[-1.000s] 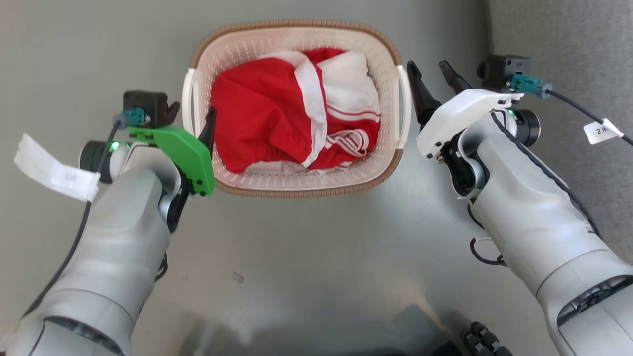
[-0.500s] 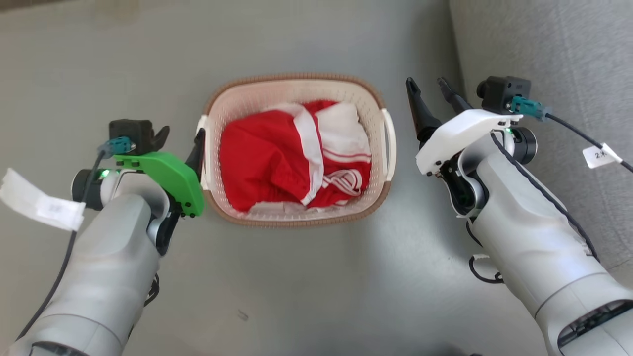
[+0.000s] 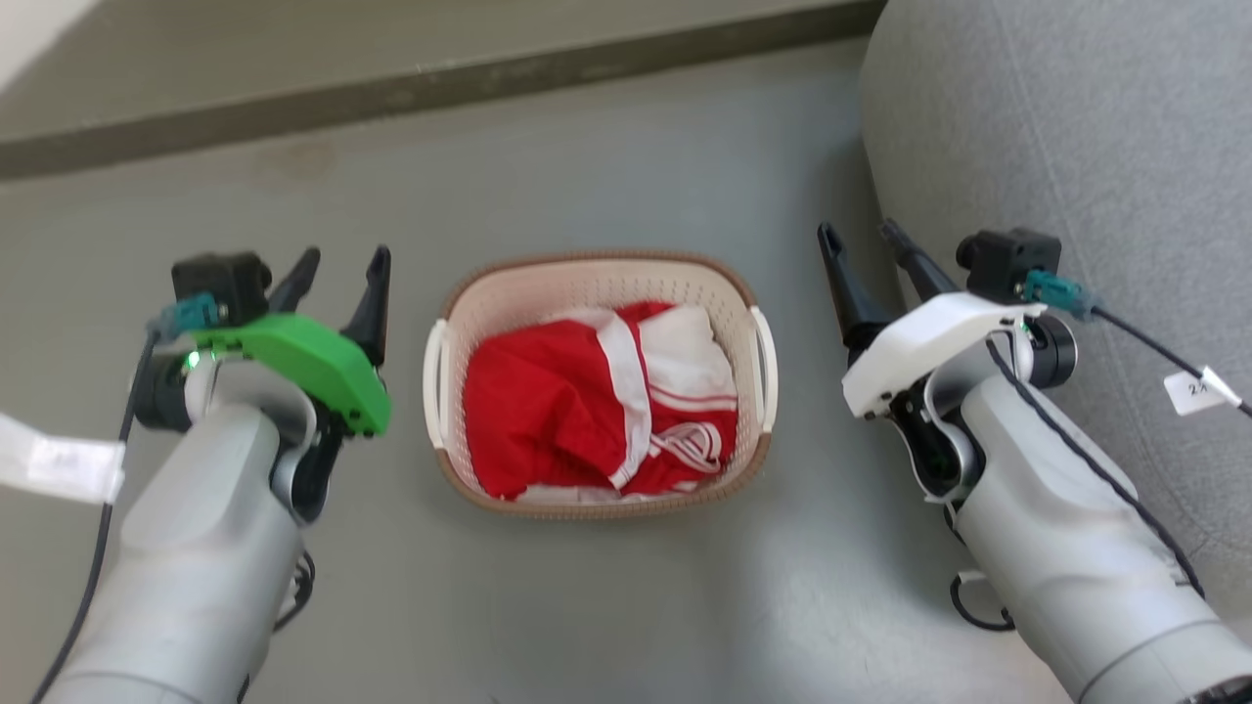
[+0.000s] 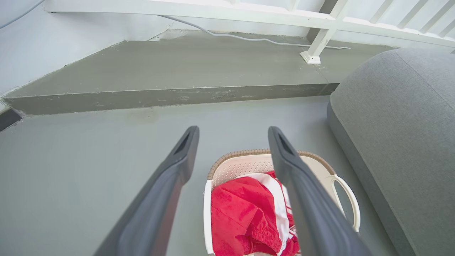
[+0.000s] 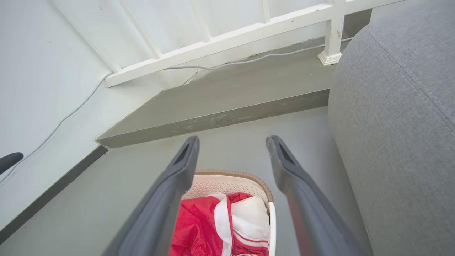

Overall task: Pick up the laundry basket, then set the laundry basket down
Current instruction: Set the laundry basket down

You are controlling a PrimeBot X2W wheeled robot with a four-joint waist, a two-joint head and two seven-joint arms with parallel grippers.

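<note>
Underfoot lay plain grey floor (image 3: 606,606), matte and faintly scuffed, and across the top of the head view ran a low step (image 3: 391,98) with a dark riser. Beyond it, in the left wrist view, a white railing (image 4: 249,16) stood on a square-footed post (image 4: 318,46), and a thin cable (image 4: 249,36) trailed along the foot of the pale wall (image 5: 42,71). A big grey sofa (image 3: 1076,127) bulged in at the upper right of the head view.

Centre frame sat the laundry basket (image 3: 587,262), upright on the floor, mouth up, with a red-and-white garment (image 3: 548,411) heaped inside. Its long axis ran left to right across the head view, with the left handle (image 3: 432,386) and the right handle (image 3: 768,367) at the short ends.

The left jaws were wide open, their dark fingers (image 3: 375,298) pointing up the frame, left of the basket and clear of it, with floor showing between. The right jaws were open too, their fingers (image 3: 846,284) spread at the basket's right, off the handle and gripping nothing.

And the change! The camera had moved, so the step showed where half a second earlier it was all floor. Against the basket itself, though, the left arm's inner finger had been right against the left handle half a second earlier, and over the basket's left edge a second earlier. Now it stood away. The right fingers, close by the right handle a second earlier, were further off as well.
</note>
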